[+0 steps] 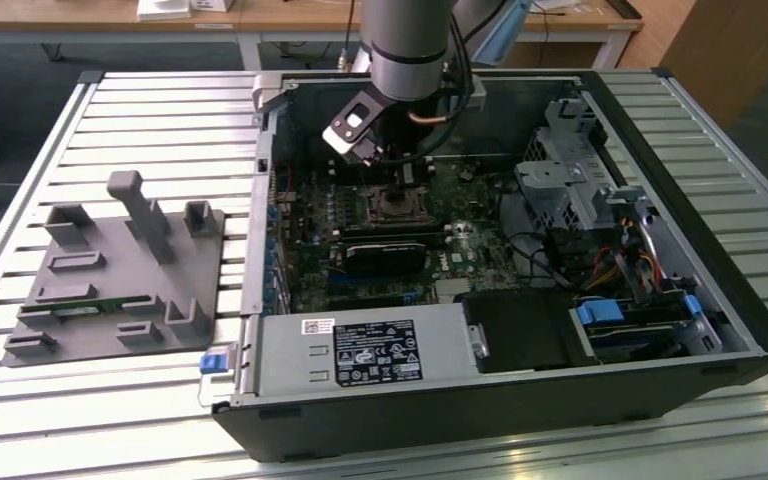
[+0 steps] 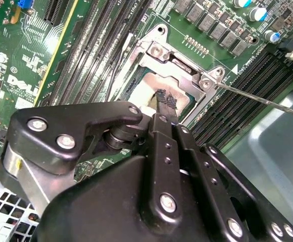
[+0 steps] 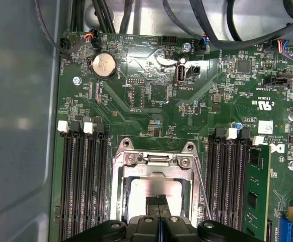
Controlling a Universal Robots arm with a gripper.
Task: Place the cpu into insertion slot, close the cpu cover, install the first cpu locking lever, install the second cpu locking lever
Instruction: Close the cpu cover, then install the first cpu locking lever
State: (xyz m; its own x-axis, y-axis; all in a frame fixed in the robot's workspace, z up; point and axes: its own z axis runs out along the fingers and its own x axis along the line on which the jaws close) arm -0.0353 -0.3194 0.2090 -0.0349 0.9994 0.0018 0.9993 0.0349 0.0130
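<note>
The gripper (image 2: 165,99) above the cpu (image 2: 145,94)
We see the flat, pale silvery square in the insertion slot (image 1: 395,205), mid green board (image 3: 151,108), framed by the thin metal cpu cover (image 3: 154,172); black fingers (image 2: 160,126), pressed together, hover above its top.

The case (image 1: 491,415) is open on top, and the gripper (image 1: 404,172) stands in the gap above the slot (image 1: 395,205). A black card (image 1: 384,252) lies just near of the slot; a drive cage (image 1: 564,185) and cables (image 1: 540,262) crowd the exterior view's right. A thin lever (image 2: 257,99) juts out beside the slot.
</note>
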